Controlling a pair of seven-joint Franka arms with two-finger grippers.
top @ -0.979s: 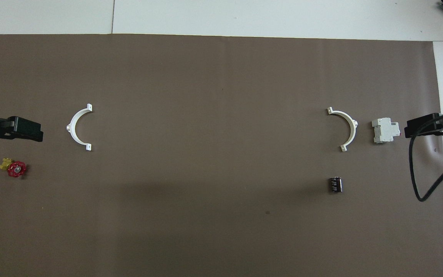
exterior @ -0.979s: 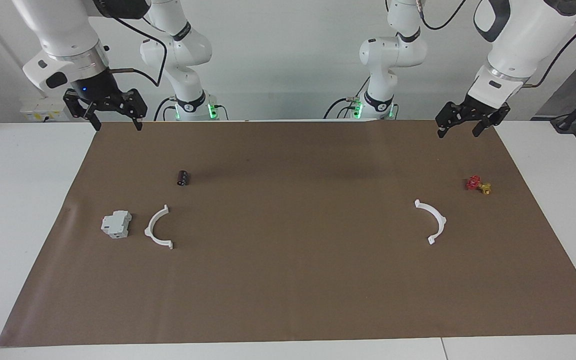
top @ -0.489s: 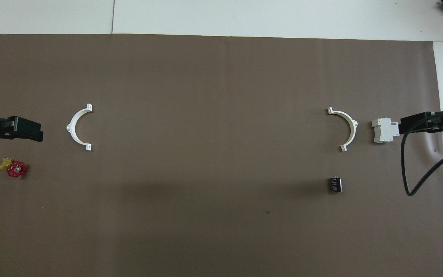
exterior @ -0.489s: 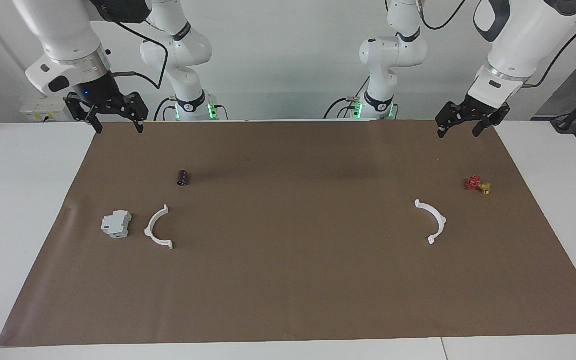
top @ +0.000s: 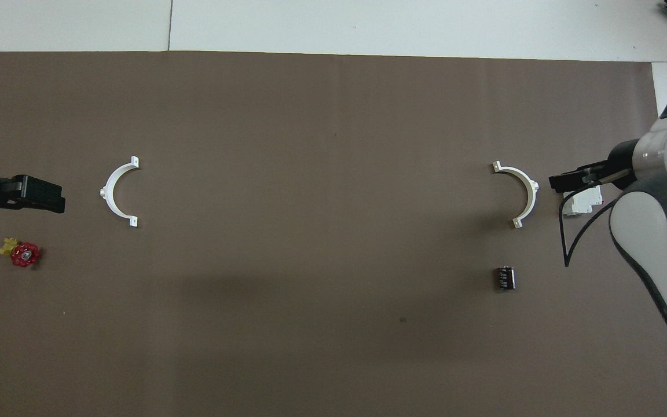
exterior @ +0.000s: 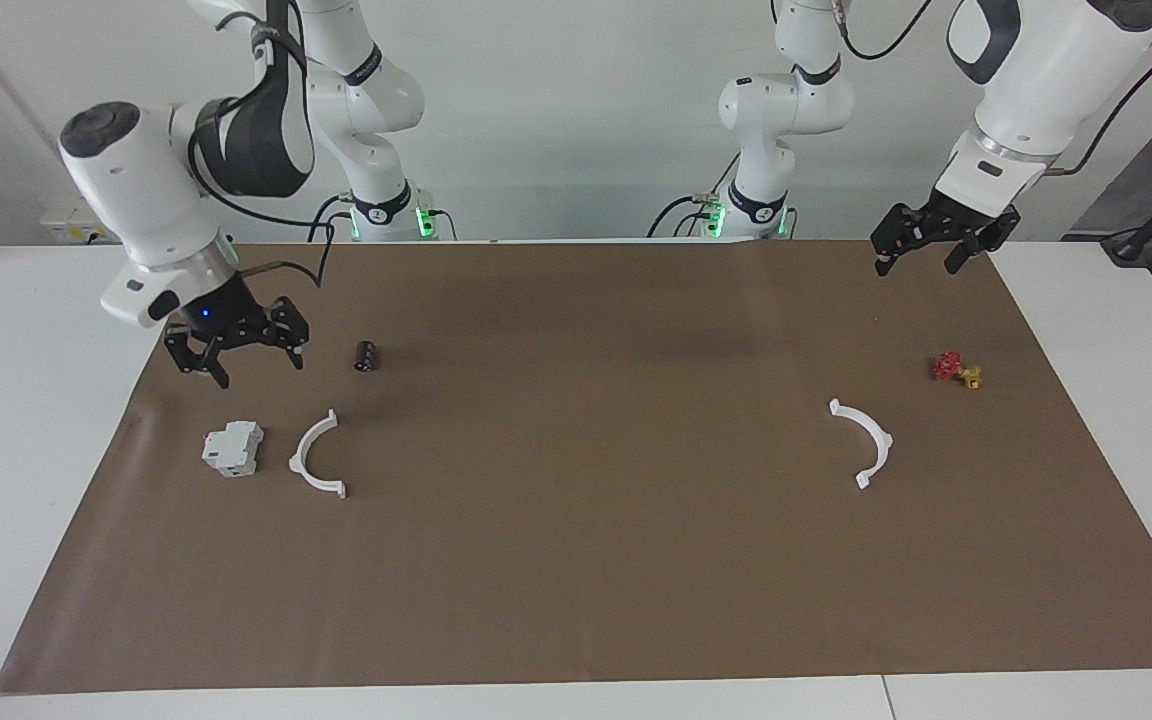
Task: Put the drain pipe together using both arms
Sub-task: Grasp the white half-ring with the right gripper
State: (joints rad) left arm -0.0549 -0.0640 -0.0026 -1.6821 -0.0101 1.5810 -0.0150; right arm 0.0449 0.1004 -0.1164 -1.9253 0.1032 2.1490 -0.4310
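Reaching step: right claw (exterior: 249, 364) hangs with fingers spread wide over the brown mat (exterior: 576, 560), above the area of the grey-white breaker block (exterior: 233, 447) and the right-end half-ring.
Doing it well: I judge it should shift toward 5 o'clock in the facing view, clear the block, and close across the thin arc's middle, not its tabs.
Left claw (exterior: 921, 254): waiting, fingers spread, over the mat edge at the left arm's end.
Right-end half-ring (exterior: 316, 455): thin white arc with small end tabs, flat on the tabletop, just beside the block.
Left-end half-ring (exterior: 866, 442): matching white arc, near the red-and-yellow valve (exterior: 956, 369).
Halves: well apart, open sides facing each other.
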